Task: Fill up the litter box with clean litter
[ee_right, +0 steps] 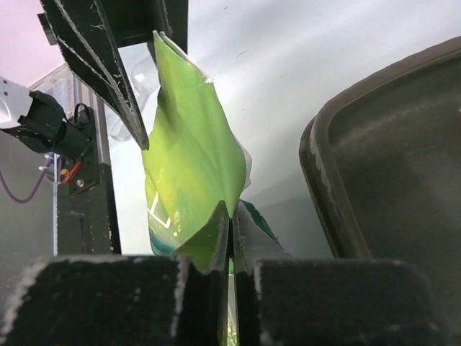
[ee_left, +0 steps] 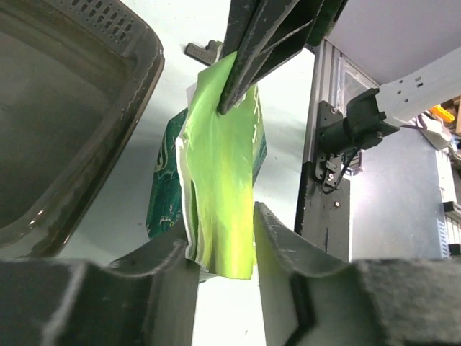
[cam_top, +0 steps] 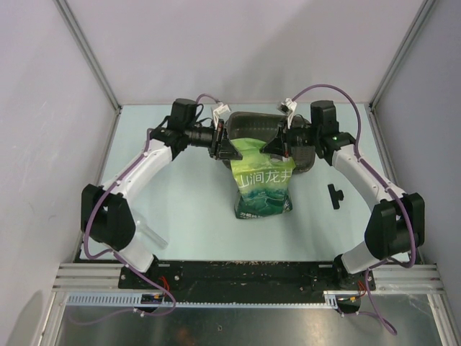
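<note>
Right gripper (ee_right: 230, 216) clamps green printed pouch (cam_top: 263, 180) at mid-table, left gripper (ee_left: 221, 229) flanking it, grasp unclear; shallow dark grey-brown plastic litter box (cam_top: 252, 121) holds no litter.

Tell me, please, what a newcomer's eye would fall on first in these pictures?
A bright green bag at mid-table draws the eye, its top pinched by the jaws of the right gripper, with the left gripper's jaws parted around it. Just behind it lies the dark litter box, with no litter showing on the visible parts of its floor.
</note>
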Action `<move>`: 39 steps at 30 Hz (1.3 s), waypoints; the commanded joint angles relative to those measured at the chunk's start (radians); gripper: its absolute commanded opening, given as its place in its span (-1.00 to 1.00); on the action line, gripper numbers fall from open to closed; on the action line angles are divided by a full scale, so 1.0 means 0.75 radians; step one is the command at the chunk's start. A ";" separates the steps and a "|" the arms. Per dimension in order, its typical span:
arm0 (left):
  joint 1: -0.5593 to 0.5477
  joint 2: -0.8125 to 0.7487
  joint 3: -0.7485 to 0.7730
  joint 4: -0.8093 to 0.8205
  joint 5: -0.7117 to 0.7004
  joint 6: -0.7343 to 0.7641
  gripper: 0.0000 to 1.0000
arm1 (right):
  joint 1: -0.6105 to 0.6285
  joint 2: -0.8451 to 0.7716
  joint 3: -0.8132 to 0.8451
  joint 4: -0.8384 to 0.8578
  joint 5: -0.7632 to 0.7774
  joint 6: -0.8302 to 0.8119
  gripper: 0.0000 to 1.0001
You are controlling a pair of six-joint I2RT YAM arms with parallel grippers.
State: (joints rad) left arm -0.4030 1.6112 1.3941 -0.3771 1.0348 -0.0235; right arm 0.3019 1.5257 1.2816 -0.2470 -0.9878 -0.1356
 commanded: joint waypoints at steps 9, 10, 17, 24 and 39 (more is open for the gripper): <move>-0.152 0.009 0.186 -0.064 -0.159 0.434 0.16 | 0.043 -0.120 0.148 -0.010 -0.035 -0.103 -1.00; -0.162 0.018 0.201 -0.070 -0.161 0.444 0.15 | 0.045 -0.120 0.156 -0.030 -0.039 -0.110 -1.00; -0.232 0.077 0.283 -0.127 -0.195 0.569 -0.13 | 0.056 -0.136 0.179 -0.078 -0.037 -0.136 -1.00; -0.266 0.061 0.262 -0.162 -0.314 0.678 -0.85 | 0.035 -0.181 0.197 -0.163 0.041 -0.128 -0.91; -0.293 -0.025 0.307 -0.164 -0.328 0.661 -1.00 | 0.062 -0.130 0.406 -0.707 0.947 0.119 0.33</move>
State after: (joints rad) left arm -0.6079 1.6604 1.5753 -0.5121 0.7815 0.4286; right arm 0.3462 1.4040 1.5494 -0.6014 -0.3641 -0.0929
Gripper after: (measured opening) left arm 0.012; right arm 0.665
